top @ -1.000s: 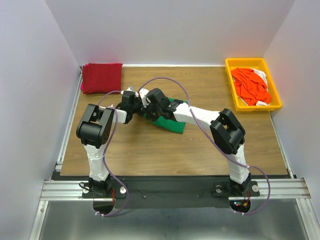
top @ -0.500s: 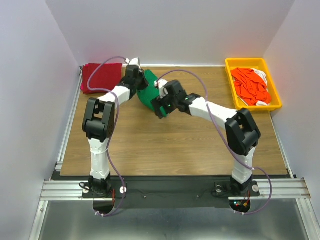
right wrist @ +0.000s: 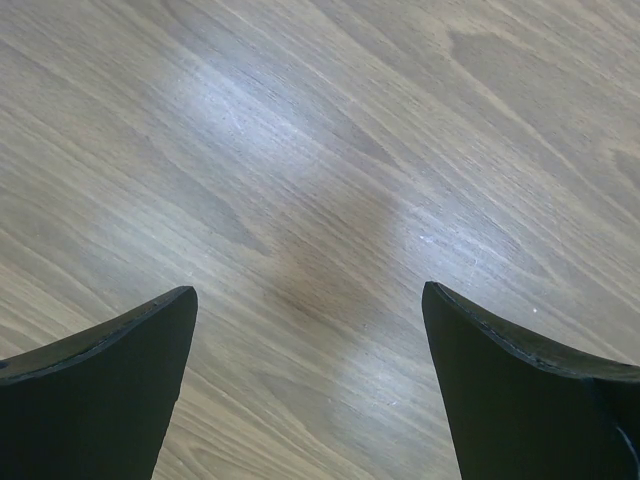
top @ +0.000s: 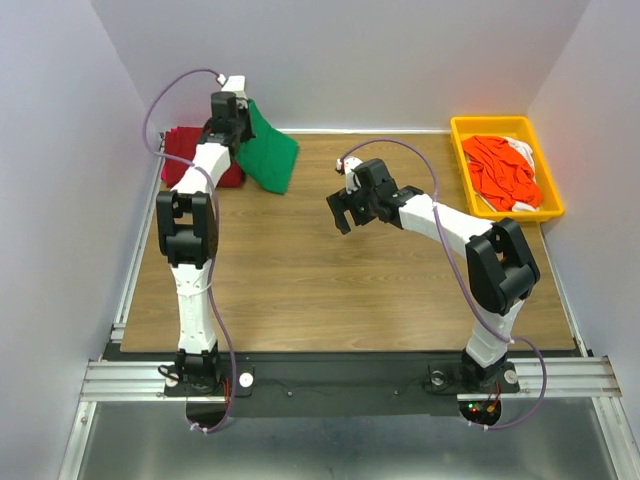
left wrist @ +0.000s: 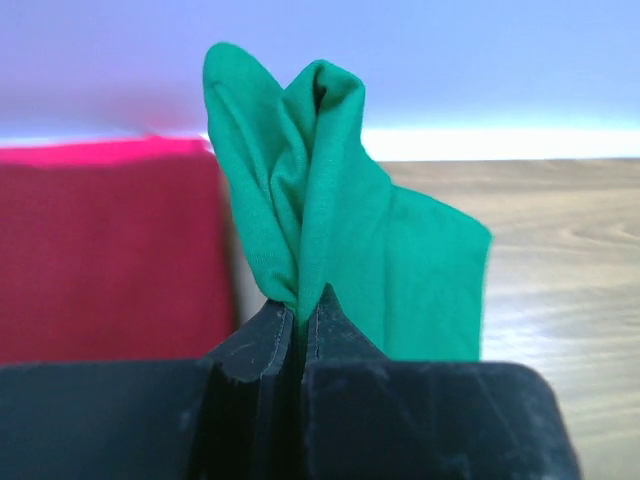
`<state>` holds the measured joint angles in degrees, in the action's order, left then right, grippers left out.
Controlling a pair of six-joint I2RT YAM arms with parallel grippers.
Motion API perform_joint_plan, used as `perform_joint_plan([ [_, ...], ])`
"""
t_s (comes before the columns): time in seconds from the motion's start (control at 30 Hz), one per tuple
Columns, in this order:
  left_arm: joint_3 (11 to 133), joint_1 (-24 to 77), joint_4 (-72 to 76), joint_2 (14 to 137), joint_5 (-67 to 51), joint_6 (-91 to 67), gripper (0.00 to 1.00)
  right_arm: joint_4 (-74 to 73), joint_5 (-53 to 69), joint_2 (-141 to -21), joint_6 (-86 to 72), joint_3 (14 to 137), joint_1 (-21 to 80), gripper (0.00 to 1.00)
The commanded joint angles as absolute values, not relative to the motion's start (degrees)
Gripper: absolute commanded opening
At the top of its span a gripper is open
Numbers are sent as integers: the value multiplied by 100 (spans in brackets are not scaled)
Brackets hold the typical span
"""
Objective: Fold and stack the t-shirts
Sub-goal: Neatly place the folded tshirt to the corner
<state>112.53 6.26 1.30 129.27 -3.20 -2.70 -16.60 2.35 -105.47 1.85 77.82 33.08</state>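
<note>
- The bright green t-shirt (top: pixel 270 155) hangs bunched from one pinched spot at the far-left part of the table (top: pixel 330 290). In the top view its lower edge drapes toward the wood, just right of the dark red one.
- In the left wrist view the green cloth (left wrist: pixel 340 230) rises in folds out of the fingertips, with the wood behind it on the right.
- The dark red t-shirt (top: pixel 188 160) lies folded flat in the far-left corner, and it fills the left side of the wrist view (left wrist: pixel 110 250).
- The left gripper (top: pixel 240 112) is raised over that corner, its fingers (left wrist: pixel 262 335) pressed together on a gather of the green t-shirt.
- The right gripper (top: pixel 342 212) hovers over bare wood near the table's middle, well apart from the green shirt. Its jaws stand spread wide with nothing between them (right wrist: pixel 310 310).
- An orange-red t-shirt (top: pixel 500 170) lies crumpled in the yellow tray (top: pixel 490 123) at the far-right corner, with a white one (top: pixel 525 150) showing beside it.
</note>
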Motion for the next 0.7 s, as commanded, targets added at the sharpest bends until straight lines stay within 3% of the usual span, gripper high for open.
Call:
perform_joint_plan([
  [0.0, 12084, 431, 27, 12823, -439, 298, 0, -1564, 202, -10301, 264, 7840, 3340, 100],
  [0.67, 12155, 396, -167, 11821, -571, 404, 0, -1573, 255, -10389, 185, 7919, 3340, 100],
])
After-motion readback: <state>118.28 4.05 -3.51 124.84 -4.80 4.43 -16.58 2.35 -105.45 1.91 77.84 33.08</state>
